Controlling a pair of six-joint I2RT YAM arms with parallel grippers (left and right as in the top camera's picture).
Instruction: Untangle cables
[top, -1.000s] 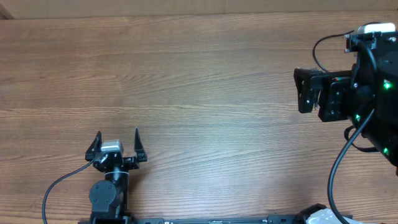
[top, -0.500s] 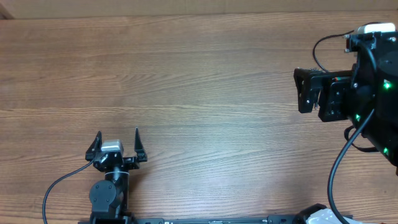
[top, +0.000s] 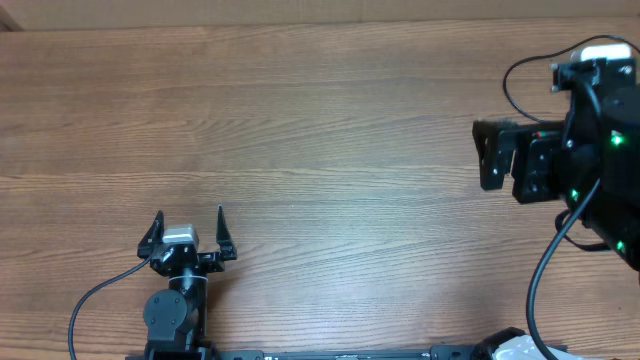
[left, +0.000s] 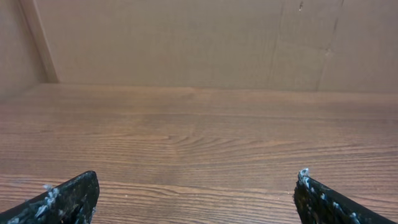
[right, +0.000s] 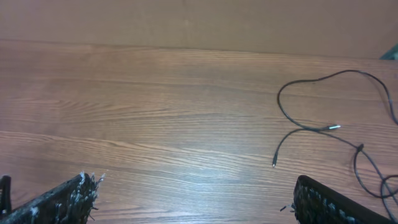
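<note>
Since the preceding frames the right arm has shifted slightly in the overhead view, its claw (top: 483, 154) sitting a little lower in the picture; the left arm has not moved.

Near field, left wrist view: the left claw (left: 198, 174) is open, its two black fingers (left: 68, 199) standing at opposite lower corners with bare wooden table (left: 199, 137) between them. Nothing is held.

Near field, right wrist view: the right claw (right: 193, 179) is likewise spread wide and empty, one finger at each lower corner of the frame.

Middle field, right wrist view: the cables (right: 311, 129) lie on the table ahead of the right claw, toward the right side of the frame and apart from both fingers. One thin black cord bends in an open loop and ends in a metal-tipped plug (right: 334, 127). A second cord end (right: 274, 164) lies nearer the claw. Farther right the cords cross at a small knot (right: 359, 148) and run on to the frame edge.

Far field: a brown cardboard wall (left: 186, 37) stands behind the table.

Overhead view: the left claw (top: 189, 212) lies near the bottom edge, well apart from the right claw.
</note>
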